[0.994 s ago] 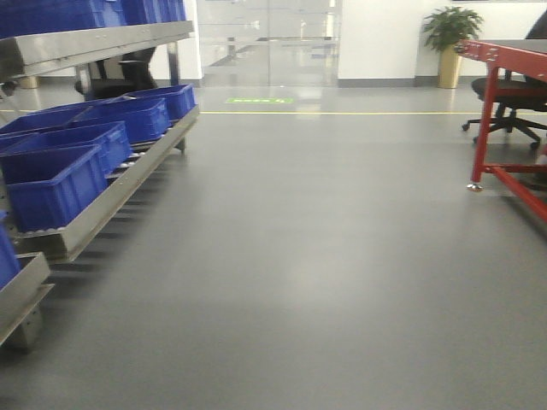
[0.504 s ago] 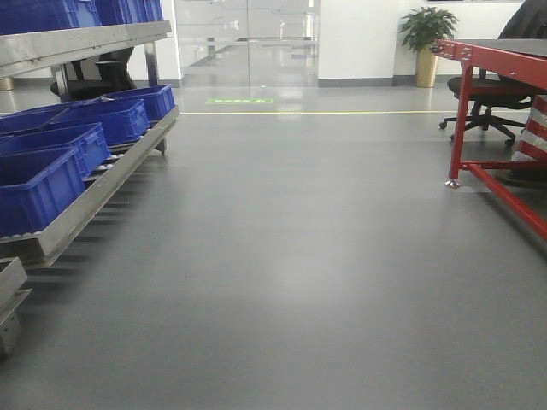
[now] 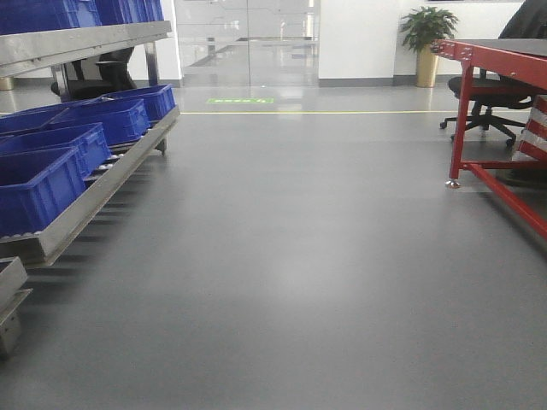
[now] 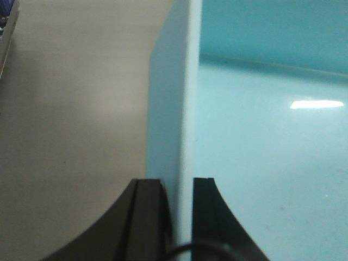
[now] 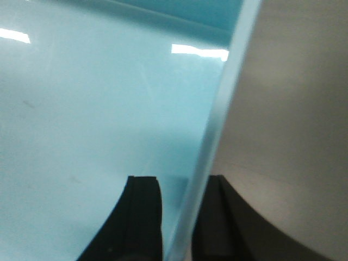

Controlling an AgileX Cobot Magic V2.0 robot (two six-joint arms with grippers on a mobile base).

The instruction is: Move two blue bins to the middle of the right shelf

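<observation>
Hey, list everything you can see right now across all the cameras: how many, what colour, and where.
pale blue bin: one seen, only partly, pale cyan, held between both grippers
royal-blue crates: at least five on the rack's bottom tier, more on top, left
steel rack: one, silver, left
table frame: one, red, right
office chairs: two, black, behind table and behind rack
potted plant: one, green in gold pot, far right
floor marking: one, green, far centre
left gripper: black, closed on a bin wall
right gripper: black, closed on a bin wall
</observation>
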